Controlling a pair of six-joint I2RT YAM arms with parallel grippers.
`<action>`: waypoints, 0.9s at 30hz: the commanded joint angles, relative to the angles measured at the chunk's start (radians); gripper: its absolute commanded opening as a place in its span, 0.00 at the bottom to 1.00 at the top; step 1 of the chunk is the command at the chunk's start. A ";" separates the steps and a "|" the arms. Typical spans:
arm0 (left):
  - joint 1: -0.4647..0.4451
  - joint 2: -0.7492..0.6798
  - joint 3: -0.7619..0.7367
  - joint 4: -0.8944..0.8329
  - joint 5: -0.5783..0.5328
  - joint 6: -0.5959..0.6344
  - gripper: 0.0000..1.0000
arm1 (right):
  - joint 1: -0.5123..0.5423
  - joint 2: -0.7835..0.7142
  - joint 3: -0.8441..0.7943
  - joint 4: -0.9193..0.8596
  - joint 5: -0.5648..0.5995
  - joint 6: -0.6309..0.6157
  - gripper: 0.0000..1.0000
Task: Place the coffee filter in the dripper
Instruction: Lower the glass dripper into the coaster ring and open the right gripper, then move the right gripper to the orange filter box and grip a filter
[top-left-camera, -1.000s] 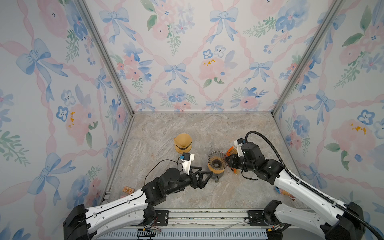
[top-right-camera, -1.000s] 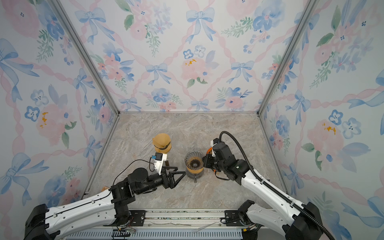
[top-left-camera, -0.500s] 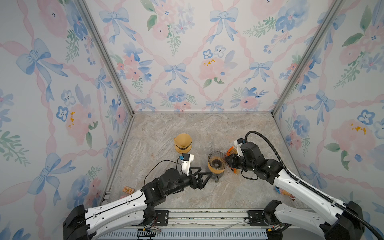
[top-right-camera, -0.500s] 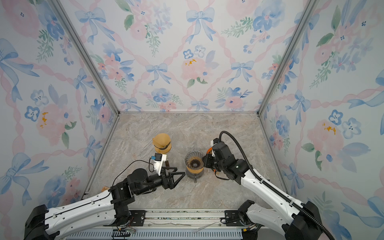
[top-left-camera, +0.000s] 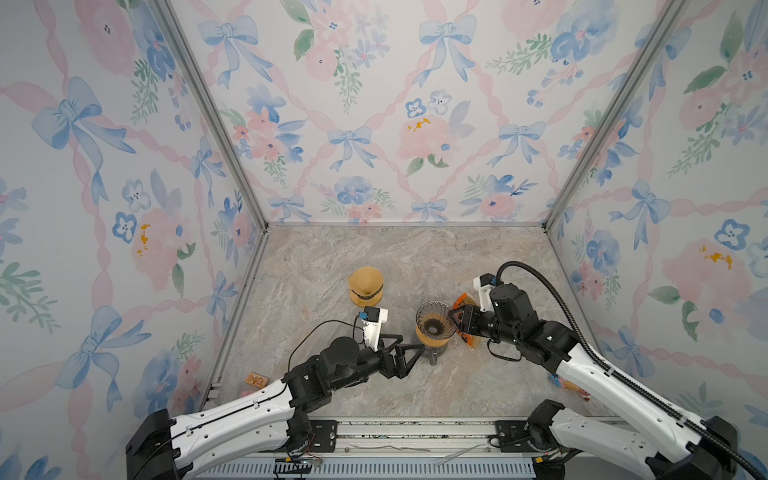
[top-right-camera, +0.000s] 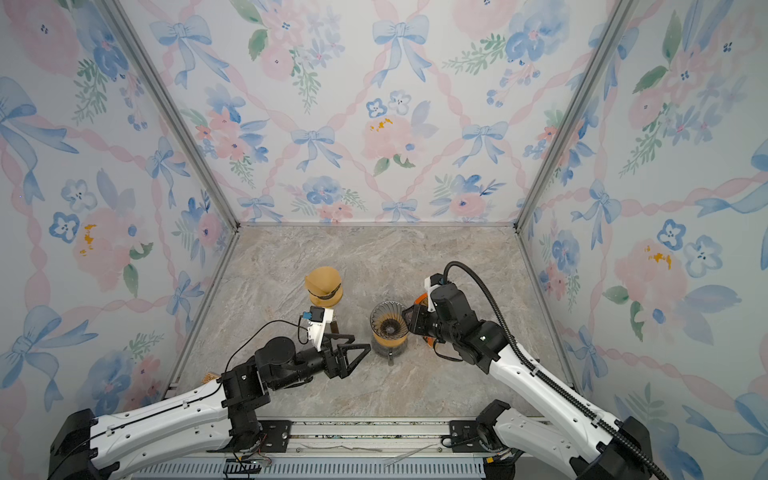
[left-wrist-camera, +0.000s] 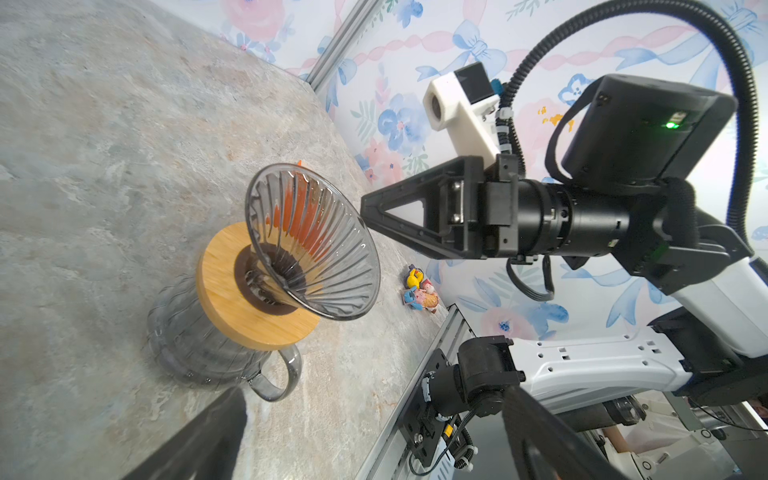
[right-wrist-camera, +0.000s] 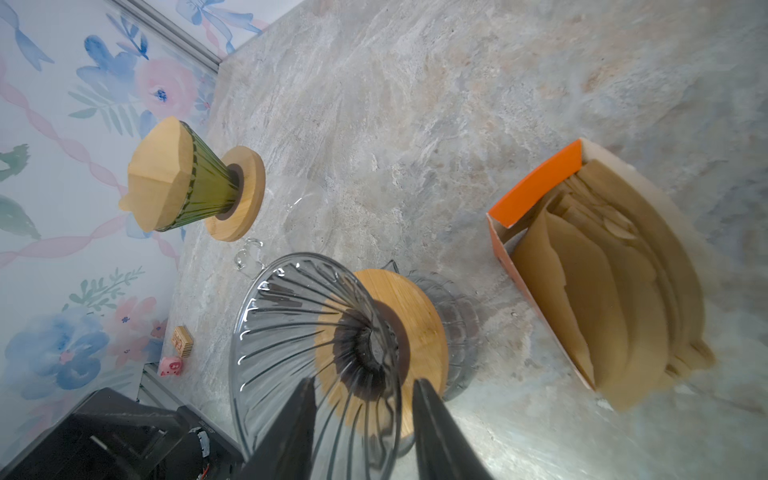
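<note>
One right hand (right-wrist-camera: 363, 384) straddling dripper (right-wrist-camera: 286, 328) rim | filters (right-wrist-camera: 602, 291) boxed just beside

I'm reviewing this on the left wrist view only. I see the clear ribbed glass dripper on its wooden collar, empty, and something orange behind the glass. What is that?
Observer: An open orange cardboard box beside the dripper, with a stack of brown paper filters inside.
Operator: Is any filter out of the box?
Observer: Yes, one brown paper filter sits in a second, green glass dripper standing apart from the clear one.
Operator: The right pincer shows side-on here. Is it open?
Observer: Yes. Its jaws stand parted, with the rim of the clear ribbed glass dripper between them, and they hold nothing.
</note>
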 joint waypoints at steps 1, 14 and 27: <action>0.004 0.021 0.004 -0.017 0.007 -0.015 0.98 | -0.010 -0.063 -0.022 -0.053 0.024 -0.051 0.44; -0.029 0.141 0.091 -0.017 -0.019 -0.017 0.98 | -0.193 -0.175 -0.084 -0.148 -0.066 -0.264 0.39; -0.036 0.211 0.154 -0.035 -0.073 -0.006 0.98 | -0.377 0.025 -0.102 -0.001 -0.242 -0.310 0.25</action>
